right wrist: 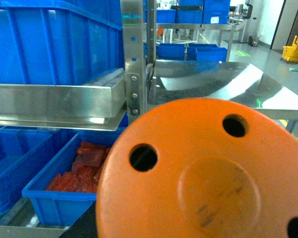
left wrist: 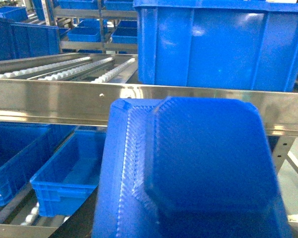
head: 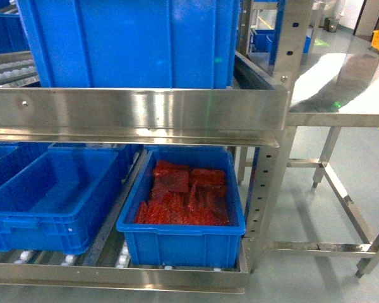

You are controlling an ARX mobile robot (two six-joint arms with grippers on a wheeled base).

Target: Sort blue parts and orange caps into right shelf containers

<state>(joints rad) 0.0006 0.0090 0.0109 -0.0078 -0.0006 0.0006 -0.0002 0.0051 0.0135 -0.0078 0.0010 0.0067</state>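
Observation:
A chunky bright blue part (left wrist: 203, 168) fills the lower half of the left wrist view, hanging right in front of the camera and hiding my left gripper's fingers. An orange cap (right wrist: 203, 173) with round holes fills the lower right wrist view the same way, hiding my right gripper's fingers. Neither gripper shows in the head view. Blue crates stand on the rack. A large one (head: 132, 44) sits on the upper level. An empty one (head: 38, 230) is at lower left. A third (head: 177, 246) at lower right holds red pieces.
A steel shelf rail (head: 132, 107) runs across between the two levels, with a perforated upright post (head: 265, 189) at its right end. A steel table (head: 341, 82) stands to the right of the rack. Roller tracks (left wrist: 64, 69) lie left of the upper crate.

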